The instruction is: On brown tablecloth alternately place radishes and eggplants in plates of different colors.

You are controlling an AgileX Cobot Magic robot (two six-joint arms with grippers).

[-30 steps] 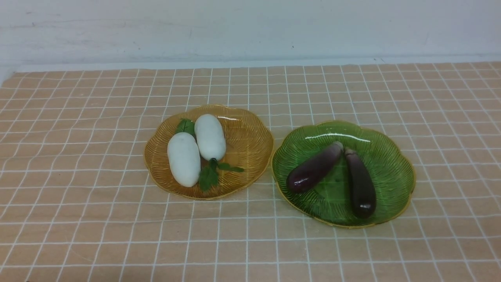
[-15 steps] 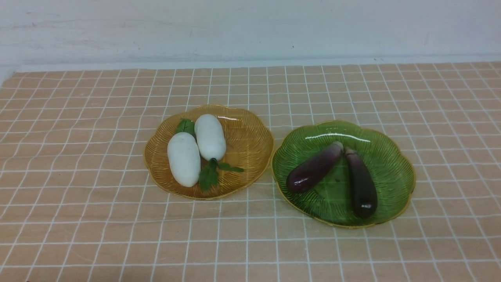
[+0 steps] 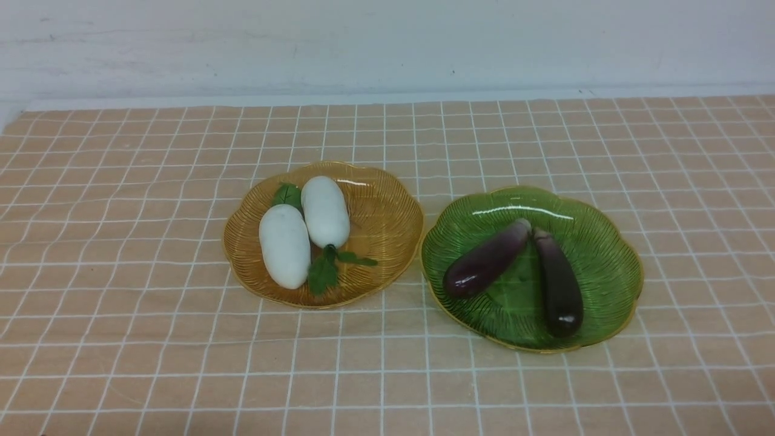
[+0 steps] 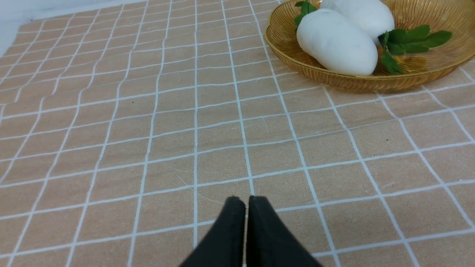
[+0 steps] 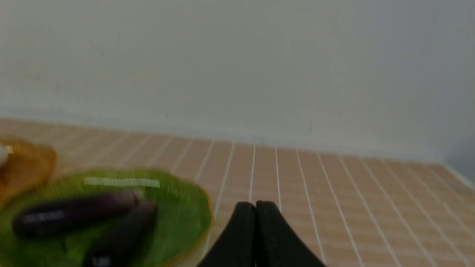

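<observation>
- Two radishes (image 3: 284, 245) (image 3: 325, 211) lie side by side, touching, in amber plate (image 3: 387, 242), centre-left on brown tablecloth (image 3: 121, 242).
- Two eggplants (image 3: 487, 258) (image 3: 558, 283) in green plate (image 3: 605, 254), just right of amber.
- Left gripper (image 4: 246, 202) pressed together, empty, above cloth near the amber plate.
- Right gripper (image 5: 255, 205) pressed together, empty, right of green plate.

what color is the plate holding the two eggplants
Translucent green with a thin gold scalloped rim: the plate under the eggplants shows best in the front view.

Glossy eggplants (image 3: 514, 266), matt radishes (image 3: 303, 233), woven cloth tablecloth (image 3: 121, 339).
</observation>
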